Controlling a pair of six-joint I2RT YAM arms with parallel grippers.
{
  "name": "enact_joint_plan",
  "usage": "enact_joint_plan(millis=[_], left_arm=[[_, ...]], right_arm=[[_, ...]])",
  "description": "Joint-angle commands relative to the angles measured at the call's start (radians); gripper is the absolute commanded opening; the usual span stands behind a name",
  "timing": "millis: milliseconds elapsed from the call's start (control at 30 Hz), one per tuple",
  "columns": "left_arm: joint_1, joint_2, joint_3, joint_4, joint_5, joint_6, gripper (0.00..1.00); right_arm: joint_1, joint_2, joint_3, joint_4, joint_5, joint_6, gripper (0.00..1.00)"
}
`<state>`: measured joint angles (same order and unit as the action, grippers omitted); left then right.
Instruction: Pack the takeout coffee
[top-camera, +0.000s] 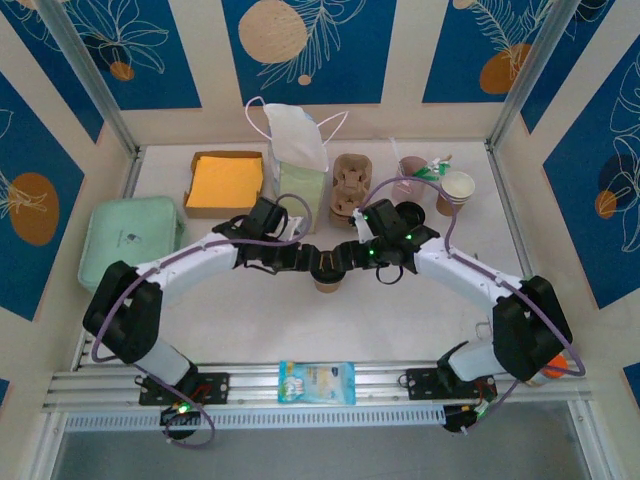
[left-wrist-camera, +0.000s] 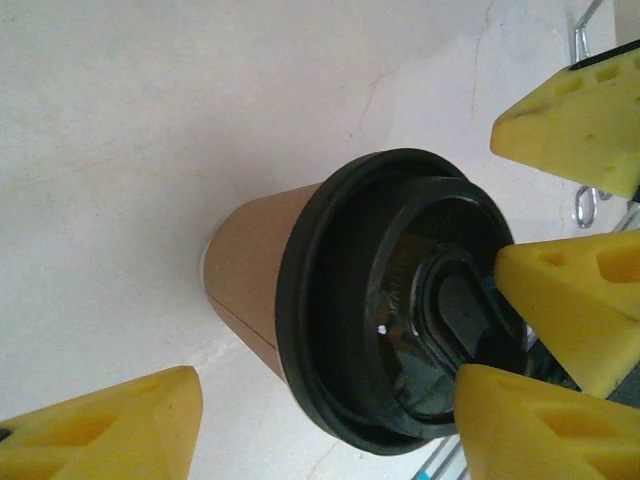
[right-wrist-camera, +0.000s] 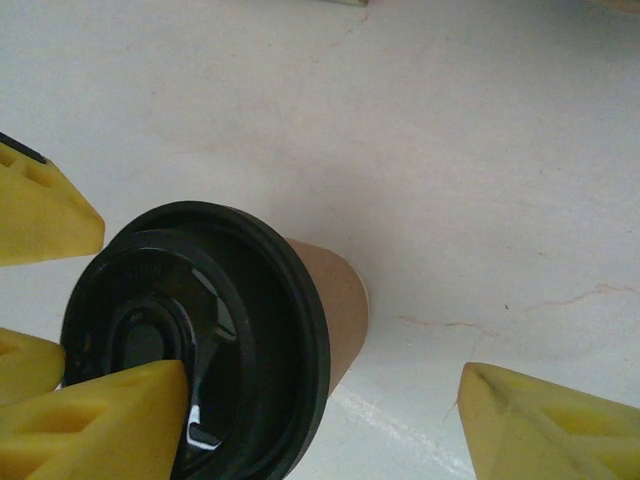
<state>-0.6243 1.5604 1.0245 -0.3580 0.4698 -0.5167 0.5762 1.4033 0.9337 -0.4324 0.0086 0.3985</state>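
Observation:
The takeout coffee (top-camera: 329, 279), a brown paper cup with a black lid, stands upright mid-table where both arms meet. In the left wrist view the coffee (left-wrist-camera: 250, 270) lies between the open jaws of my left gripper (left-wrist-camera: 310, 430). One yellow finger (left-wrist-camera: 530, 420) rests over the lid's rim and the other (left-wrist-camera: 100, 430) stands apart from the cup. My right gripper (right-wrist-camera: 325, 425) is open too. One of its fingers (right-wrist-camera: 100, 420) lies on the lid (right-wrist-camera: 230, 330) and the other (right-wrist-camera: 550, 420) is off to the side, clear of the cup. Each wrist view also catches the other gripper's yellow fingertips.
Along the back stand a box of orange napkins (top-camera: 225, 183), a pale bag with handles (top-camera: 298, 150), a brown cup carrier (top-camera: 350, 185), a pink cup of utensils (top-camera: 412, 170) and a cream-rimmed cup (top-camera: 456, 190). A green container (top-camera: 130, 240) sits left. A blue packet (top-camera: 317, 382) lies on the front rail.

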Motion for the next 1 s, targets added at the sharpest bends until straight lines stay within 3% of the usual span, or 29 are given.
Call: enact_joint_plan(millis=[0,233,633,967], left_arm=[[-0.008,0.031,-0.038,0.007,-0.014,-0.002,0.62],[-0.006,0.057,-0.109,0.041,-0.037,-0.017,0.52],[-0.006,0.079,-0.176,0.107,-0.037,-0.053,0.49],[-0.006,0.102,-0.196,0.150,-0.028,-0.080,0.44]], right_arm=[[0.007,0.004,-0.004,-0.004,0.006,0.030,0.71],[0.030,0.013,-0.080,0.041,0.007,0.086,0.68],[0.064,0.039,-0.239,0.099,0.119,0.264,0.58],[0.035,0.080,-0.253,0.086,0.165,0.297,0.54]])
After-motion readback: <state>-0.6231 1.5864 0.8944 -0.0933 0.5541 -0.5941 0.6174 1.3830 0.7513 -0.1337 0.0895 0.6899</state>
